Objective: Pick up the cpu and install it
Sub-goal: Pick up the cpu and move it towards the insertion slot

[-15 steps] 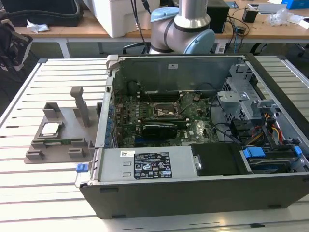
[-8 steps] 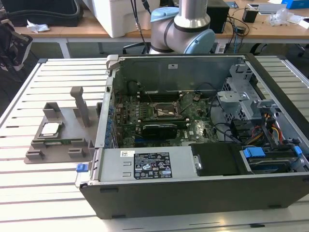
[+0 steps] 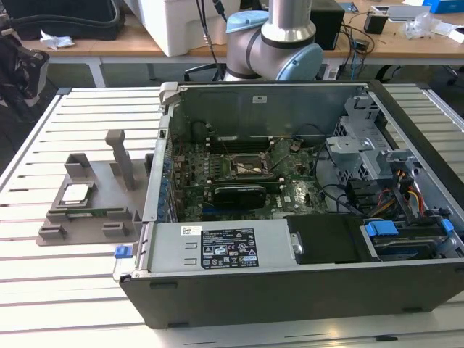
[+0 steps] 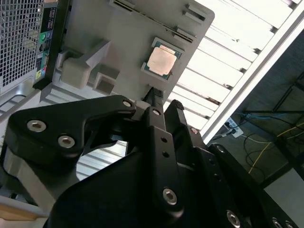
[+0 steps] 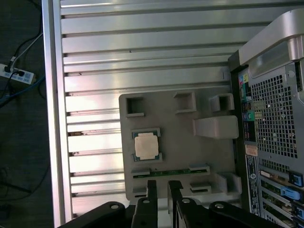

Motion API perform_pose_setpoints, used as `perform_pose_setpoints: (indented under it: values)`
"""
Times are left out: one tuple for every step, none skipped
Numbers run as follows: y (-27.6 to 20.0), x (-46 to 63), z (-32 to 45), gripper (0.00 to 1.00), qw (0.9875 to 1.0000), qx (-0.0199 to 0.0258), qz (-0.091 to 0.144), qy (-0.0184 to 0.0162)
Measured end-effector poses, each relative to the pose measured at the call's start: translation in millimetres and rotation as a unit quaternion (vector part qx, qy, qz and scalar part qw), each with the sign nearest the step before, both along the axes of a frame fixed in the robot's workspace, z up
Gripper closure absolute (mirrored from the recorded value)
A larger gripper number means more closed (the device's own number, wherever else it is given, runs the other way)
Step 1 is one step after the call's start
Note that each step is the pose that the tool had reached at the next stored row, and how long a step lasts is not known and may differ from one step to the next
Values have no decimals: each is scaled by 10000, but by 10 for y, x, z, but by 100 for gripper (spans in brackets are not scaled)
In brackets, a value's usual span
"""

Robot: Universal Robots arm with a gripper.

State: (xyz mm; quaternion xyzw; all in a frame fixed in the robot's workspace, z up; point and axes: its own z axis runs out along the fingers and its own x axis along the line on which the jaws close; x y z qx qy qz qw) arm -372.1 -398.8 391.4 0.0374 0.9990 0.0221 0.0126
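Approach to pick-up: cpu lies flat in its recess on grey fixture tray near edge of slatted worktop, beside open computer case; end effector hangs clear of it, empty, jaws narrowly parted, so it likely needs a wider opening, squared to chip's edges.

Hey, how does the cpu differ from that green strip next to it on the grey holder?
The cpu is square; the green strip is long and thin. The cpu has a silver-grey metal top with a green rim; the strip is green. The cpu lies flat in a square recess; the strip sits in a narrow slot. Both rest on the grey holder.
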Motion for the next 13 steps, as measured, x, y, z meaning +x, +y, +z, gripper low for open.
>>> perform_pose_setpoints:
  values:
    - [0, 0, 0, 71, 10000, 0, 0, 0]
    - [0, 0, 0, 64, 10000, 0, 0, 0]
    - [0, 0, 0, 58, 10000, 0, 0, 0]
    - [0, 0, 0, 58, 10000, 0, 0, 0]
    - [0, 0, 0, 53, 10000, 0, 0, 0]
    - [0, -1, 0, 53, 10000, 0, 0, 0]
    - [0, -1, 0, 40, 10000, 0, 0, 0]
    - [0, -1, 0, 35, 10000, 0, 0, 0]
    - [0, -1, 0, 29, 10000, 0, 0, 0]
    - [0, -2, 0, 16, 10000, 0, 0, 0]
    - [2, -4, 0, 16, 10000, -61, -1, 0]
    - [5, -2, -5, 16, 9999, -168, 10, 0]
    - [8, -1, -10, 16, 9998, -188, 30, -1]
